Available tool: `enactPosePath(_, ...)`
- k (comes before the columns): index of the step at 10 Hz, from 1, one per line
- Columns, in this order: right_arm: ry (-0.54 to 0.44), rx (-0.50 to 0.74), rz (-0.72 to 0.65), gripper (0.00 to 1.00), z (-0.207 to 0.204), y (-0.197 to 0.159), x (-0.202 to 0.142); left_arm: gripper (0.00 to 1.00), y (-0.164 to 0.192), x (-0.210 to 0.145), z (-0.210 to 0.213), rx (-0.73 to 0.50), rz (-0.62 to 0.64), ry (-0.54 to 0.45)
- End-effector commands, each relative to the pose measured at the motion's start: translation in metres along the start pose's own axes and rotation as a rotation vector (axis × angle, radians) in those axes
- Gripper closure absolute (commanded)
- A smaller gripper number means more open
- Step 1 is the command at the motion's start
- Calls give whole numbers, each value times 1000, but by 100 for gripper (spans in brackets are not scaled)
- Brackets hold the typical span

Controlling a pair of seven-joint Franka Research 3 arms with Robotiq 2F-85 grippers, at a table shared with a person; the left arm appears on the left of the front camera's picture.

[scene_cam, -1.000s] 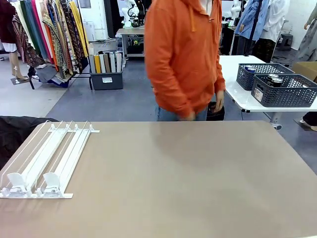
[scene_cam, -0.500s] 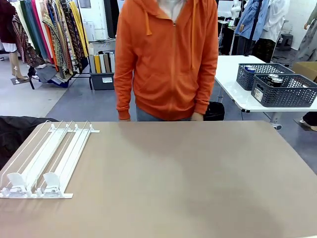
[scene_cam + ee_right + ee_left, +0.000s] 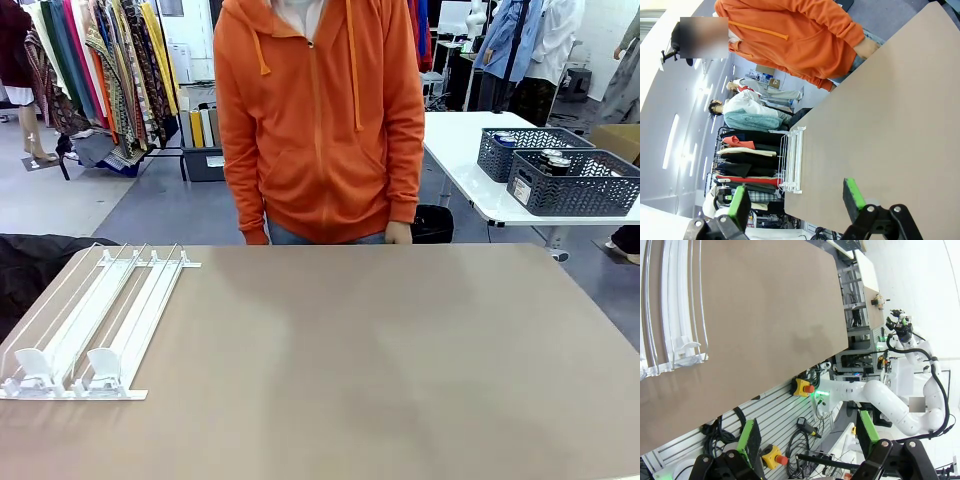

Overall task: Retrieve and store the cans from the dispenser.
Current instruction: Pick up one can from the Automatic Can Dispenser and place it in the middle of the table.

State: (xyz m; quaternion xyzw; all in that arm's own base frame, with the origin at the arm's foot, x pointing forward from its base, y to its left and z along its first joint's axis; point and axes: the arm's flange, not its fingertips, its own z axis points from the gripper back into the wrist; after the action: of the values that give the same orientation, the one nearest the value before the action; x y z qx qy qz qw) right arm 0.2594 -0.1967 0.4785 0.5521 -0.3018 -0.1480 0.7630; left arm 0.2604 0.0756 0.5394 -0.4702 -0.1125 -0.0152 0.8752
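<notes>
The white dispenser point(image 3: 95, 320) lies on the left of the brown table point(image 3: 380, 360), its end blocks towards me and its lanes bare. It also appears in the left wrist view as the dispenser point(image 3: 672, 300) and in the right wrist view as the dispenser point(image 3: 792, 160). No can is in view on this table. My left gripper point(image 3: 807, 435) hangs open off the table's near edge, with nothing between its green pads. My right gripper point(image 3: 796, 197) is open too, above the near side of the table and also holding nothing.
A person in an orange hoodie point(image 3: 320, 120) stands at the far edge, both hands low by the table. On a white side table at back right sit two dark lattice baskets point(image 3: 575, 185); small dark silver-topped items point(image 3: 553, 160) show in one. A dark cloth point(image 3: 30, 265) lies left.
The person has stepped to the picture's left and turned to face the table squarely. The dispenser has stayed where it was.
</notes>
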Motion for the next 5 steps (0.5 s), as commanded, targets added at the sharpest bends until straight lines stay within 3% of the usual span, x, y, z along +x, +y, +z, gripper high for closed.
enactPosePath(1, -16, 22, 4, 0, -2, 3, 3, 0, 0, 0, 0, -19, -11, -4)
enactPosePath(5, -16, 22, 4, 0, -2, 3, 3, 0, 0, 0, 0, -19, -11, -4)
